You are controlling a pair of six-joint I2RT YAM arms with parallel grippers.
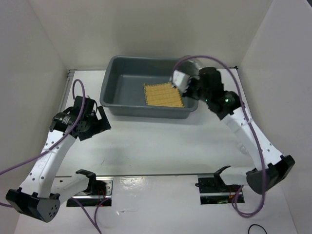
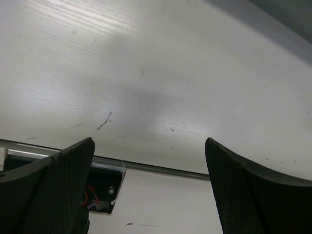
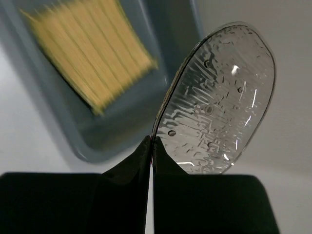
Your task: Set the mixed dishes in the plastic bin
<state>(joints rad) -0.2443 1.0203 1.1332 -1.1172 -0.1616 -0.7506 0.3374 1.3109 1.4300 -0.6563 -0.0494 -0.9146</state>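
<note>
The dark grey plastic bin stands at the back middle of the table, with the tan-yellow woven mat lying flat in its right half. My right gripper is shut on the rim of the clear round plate and holds it tilted over the bin's right end. In the right wrist view the plate stands on edge above the pinched fingertips, with the mat and bin at the upper left. My left gripper is open and empty, left of the bin's front, over bare table. A small clear thing stands on the table's right side, by my right forearm.
White walls enclose the table on the left, back and right. A metal strip with two dark cut-outs crosses the near table by the arm bases. Purple cables loop off both arms.
</note>
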